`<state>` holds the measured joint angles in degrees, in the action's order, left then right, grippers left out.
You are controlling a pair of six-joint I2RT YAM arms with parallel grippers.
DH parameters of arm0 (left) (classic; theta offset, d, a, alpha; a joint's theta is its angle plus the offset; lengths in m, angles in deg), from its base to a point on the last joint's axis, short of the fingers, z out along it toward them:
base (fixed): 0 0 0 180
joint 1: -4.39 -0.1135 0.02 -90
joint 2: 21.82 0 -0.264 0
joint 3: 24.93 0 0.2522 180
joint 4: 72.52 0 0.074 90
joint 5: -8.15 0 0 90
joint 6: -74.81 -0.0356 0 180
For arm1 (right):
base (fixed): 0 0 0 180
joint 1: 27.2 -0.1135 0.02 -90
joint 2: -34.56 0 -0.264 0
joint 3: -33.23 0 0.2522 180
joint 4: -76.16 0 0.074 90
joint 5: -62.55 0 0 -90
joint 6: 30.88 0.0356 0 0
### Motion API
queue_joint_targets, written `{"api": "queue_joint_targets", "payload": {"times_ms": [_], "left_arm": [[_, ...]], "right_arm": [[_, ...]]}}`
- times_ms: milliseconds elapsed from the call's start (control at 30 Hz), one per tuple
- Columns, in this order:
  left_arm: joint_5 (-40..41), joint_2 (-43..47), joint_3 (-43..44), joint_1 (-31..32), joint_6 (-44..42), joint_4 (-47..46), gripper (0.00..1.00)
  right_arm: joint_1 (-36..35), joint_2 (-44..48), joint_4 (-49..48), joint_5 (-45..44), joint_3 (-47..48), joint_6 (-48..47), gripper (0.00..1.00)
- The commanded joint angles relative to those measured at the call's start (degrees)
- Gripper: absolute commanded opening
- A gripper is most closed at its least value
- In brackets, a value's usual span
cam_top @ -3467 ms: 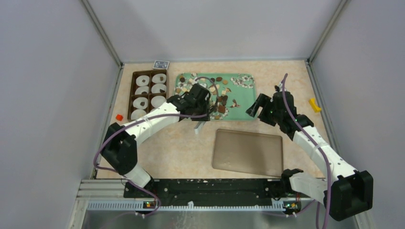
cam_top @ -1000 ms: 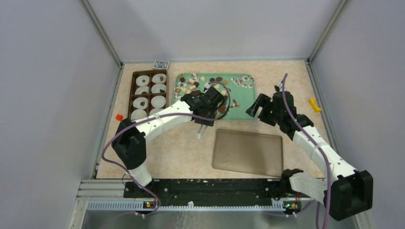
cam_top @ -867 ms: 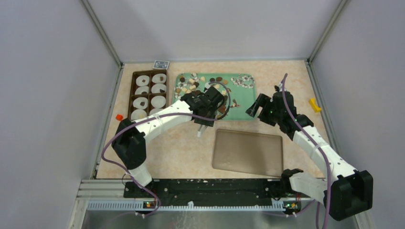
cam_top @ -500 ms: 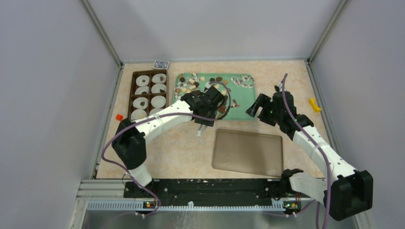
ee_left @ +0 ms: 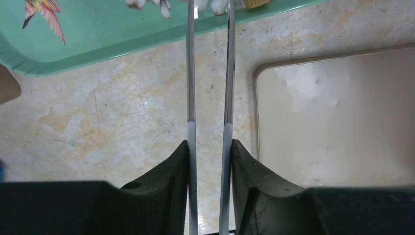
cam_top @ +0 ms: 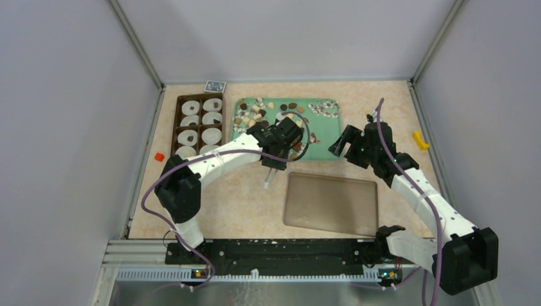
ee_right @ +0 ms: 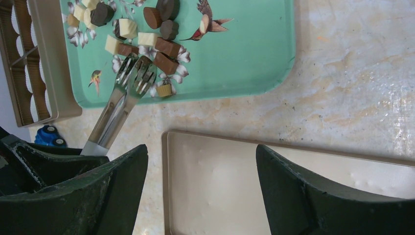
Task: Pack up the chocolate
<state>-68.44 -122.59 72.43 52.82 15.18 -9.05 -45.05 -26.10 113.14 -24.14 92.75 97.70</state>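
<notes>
On the worktop (ee_right: 352, 73) the green tray (ee_right: 244, 49) lies toward 12 o'clock and carries the chocolate (ee_right: 168, 47). The left claw (ee_left: 209, 147), clamped on the tongs (ee_right: 115, 110), is the nearer one. The tongs point to about 1 o'clock, tips just beside the nearest pieces. The right claw (ee_right: 201, 147) gapes wide, empty.

Green tray (cam_top: 328, 127) sits upper middle on the table (cam_top: 242, 197), with chocolate (cam_top: 254, 115) scattered over its left and middle. Left pincer (cam_top: 275, 159) hangs at its lower-left edge, a slim pale tool (cam_top: 270, 178) poking out below. Right pincer (cam_top: 340, 144) gapes wide by the lower-right corner. A flat brown panel (cam_top: 330, 203) lies lower in the frame.
</notes>
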Motion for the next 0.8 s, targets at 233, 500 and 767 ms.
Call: {"api": "queue_joint_targets", "payload": {"times_ms": [233,500,767], "left_arm": [[5.15,3.8,3.95,0.03,0.86,2.09,0.24],[8.25,10.09,4.91,-5.42,-0.56,4.42,0.25],[5.96,21.35,-1.04,-19.74,-3.89,4.5,0.26]], "right_arm": [[0.38,0.88,-1.06,-0.06,1.26,-0.12,0.79],[0.39,1.07,-1.27,0.02,0.62,0.1,0.79],[0.34,1.04,-3.1,0.85,-0.66,0.7,0.79]]}}
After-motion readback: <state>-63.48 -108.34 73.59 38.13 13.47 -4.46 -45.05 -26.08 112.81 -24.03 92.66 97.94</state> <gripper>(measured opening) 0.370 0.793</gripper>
